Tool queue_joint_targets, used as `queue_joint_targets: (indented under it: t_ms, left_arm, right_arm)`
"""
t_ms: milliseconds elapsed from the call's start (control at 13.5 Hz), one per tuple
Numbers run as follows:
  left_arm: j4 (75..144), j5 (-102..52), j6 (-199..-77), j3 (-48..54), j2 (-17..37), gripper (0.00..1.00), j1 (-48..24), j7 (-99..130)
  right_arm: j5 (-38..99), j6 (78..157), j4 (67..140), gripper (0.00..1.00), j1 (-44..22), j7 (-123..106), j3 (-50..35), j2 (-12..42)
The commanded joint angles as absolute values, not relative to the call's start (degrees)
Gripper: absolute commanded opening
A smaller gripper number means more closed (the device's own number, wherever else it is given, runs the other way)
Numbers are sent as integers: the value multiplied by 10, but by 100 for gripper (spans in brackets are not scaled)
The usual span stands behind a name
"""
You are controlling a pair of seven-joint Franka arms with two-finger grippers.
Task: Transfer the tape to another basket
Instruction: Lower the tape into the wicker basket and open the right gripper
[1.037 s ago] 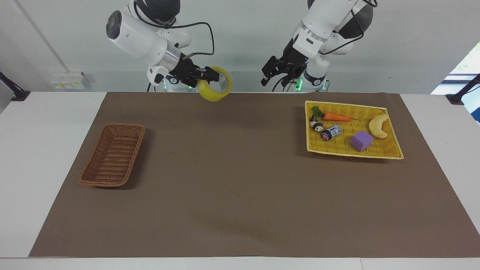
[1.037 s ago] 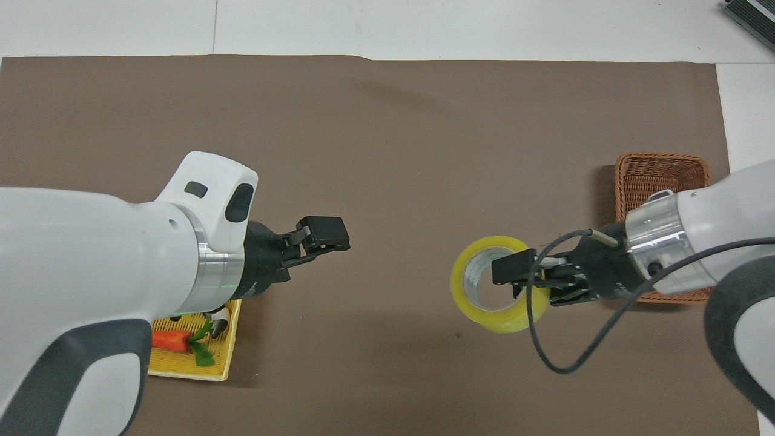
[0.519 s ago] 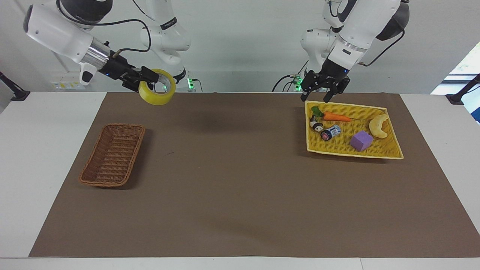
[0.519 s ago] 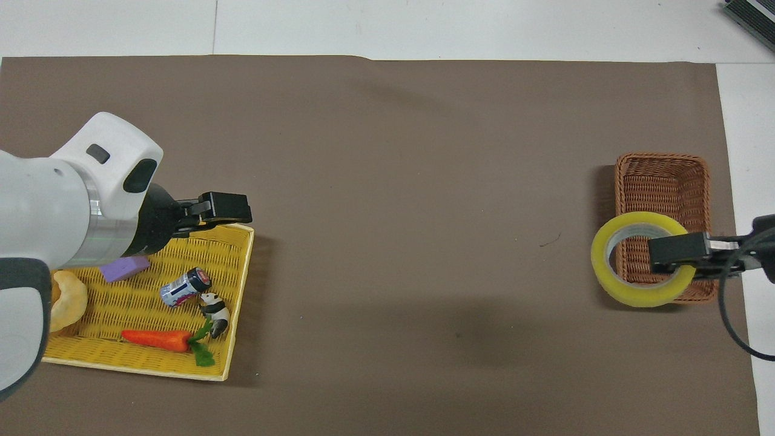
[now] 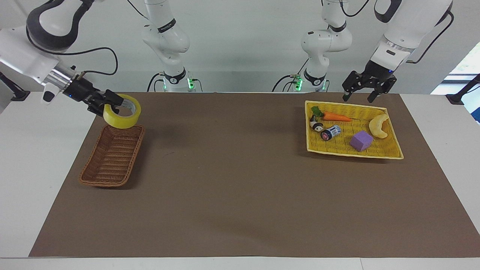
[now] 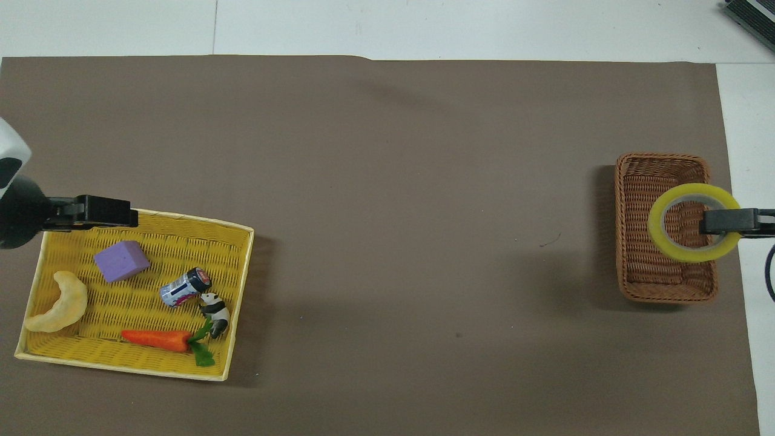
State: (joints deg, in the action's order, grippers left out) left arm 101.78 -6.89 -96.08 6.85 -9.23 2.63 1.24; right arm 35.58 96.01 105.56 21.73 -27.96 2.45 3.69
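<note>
**Tape carried over the brown basket, release not yet made.**
The right gripper, clamped on one wall of the tape, holds the roll in the air over the middle of the basket's length; the roll appears clear of the rim, though the slanted view leaves this uncertain. The left gripper, fingers apart and empty, is still moving, high over the edge of the yellow tray away from the robots. Risk: the roll hangs high above the basket, so a release here could let it strike the rim, tip outward, and roll away across the brown mat.
</note>
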Motion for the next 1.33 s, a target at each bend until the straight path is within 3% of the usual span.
queue_joint_targets:
  t_ms: [0,222,519,1259]
  left_arm:
    - [992,-33,-928,75,-86,100,53,-29]
    - [871,9,-819,76,2,100,62,-29]
    - [925,8,-832,76,-32,100,77,-67]
    - [912,4,-836,76,-33,100,77,-58]
  right_arm:
    - [323,1016,1021,0,212,-279,17,70]
    - [320,1054,1022,0,221,-322,17,125]
    - [323,1063,1029,0,244,-371,17,168]
    - [332,1078,1068,0,261,-427,17,187]
